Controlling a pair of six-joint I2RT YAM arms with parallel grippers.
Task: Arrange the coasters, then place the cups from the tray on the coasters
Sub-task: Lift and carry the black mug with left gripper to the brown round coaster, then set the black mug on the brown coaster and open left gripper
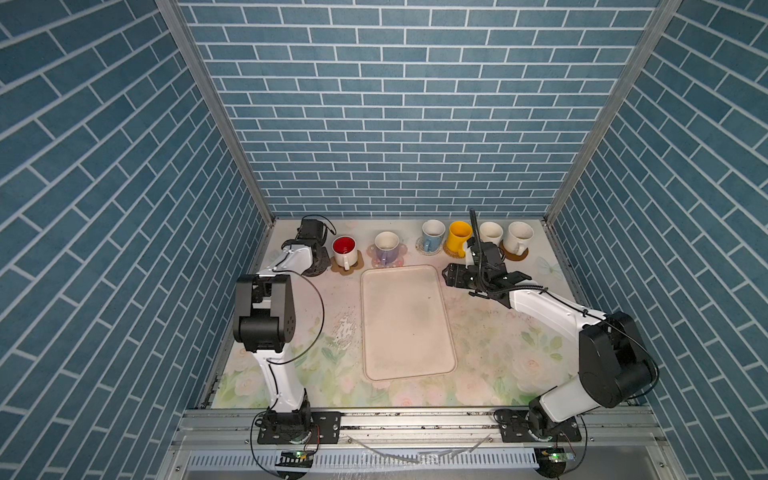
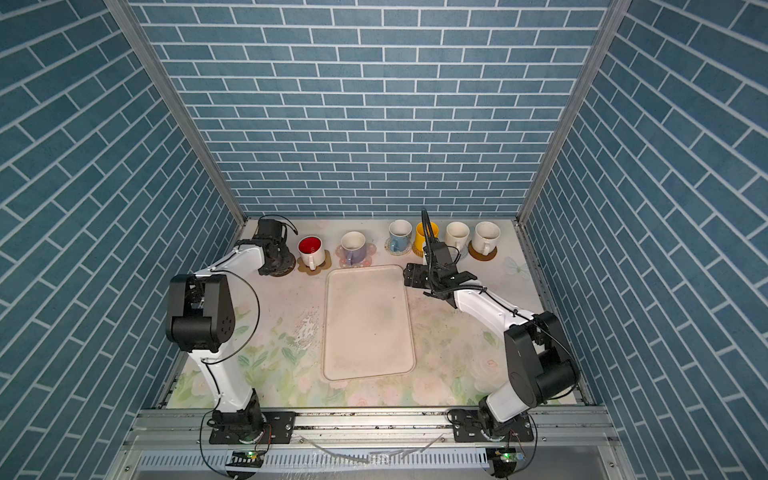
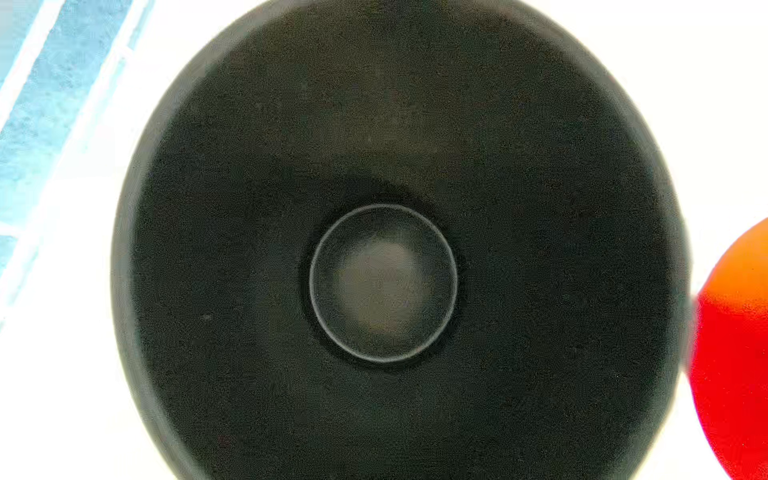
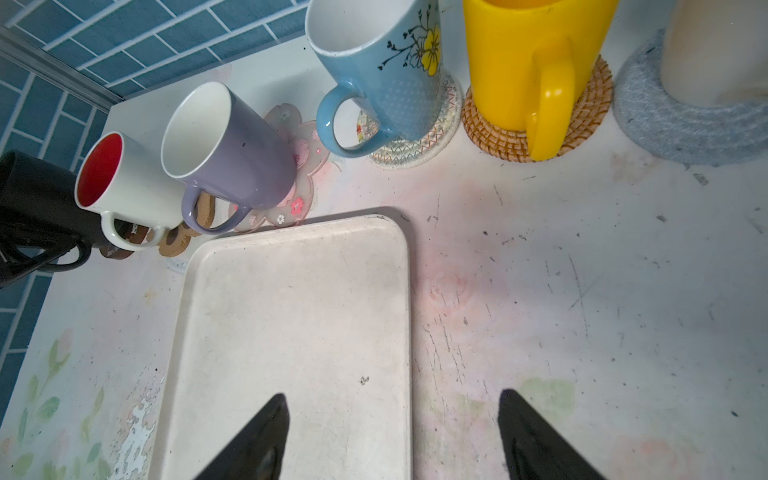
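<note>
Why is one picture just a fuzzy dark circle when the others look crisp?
Left wrist view: it looks straight into the black cup, too close to focus, and the surroundings bleach white. Right wrist view: sharp, though the wide lens tilts the purple cup outward. Both top views: even light, soft shadows, splayed brick walls.

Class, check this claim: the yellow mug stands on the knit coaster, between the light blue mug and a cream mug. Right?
No. The yellow mug stands on the woven rattan coaster; the knit coaster is under the cream mug. The right wrist view shows it. It does stand between the light blue mug and that cream mug.
</note>
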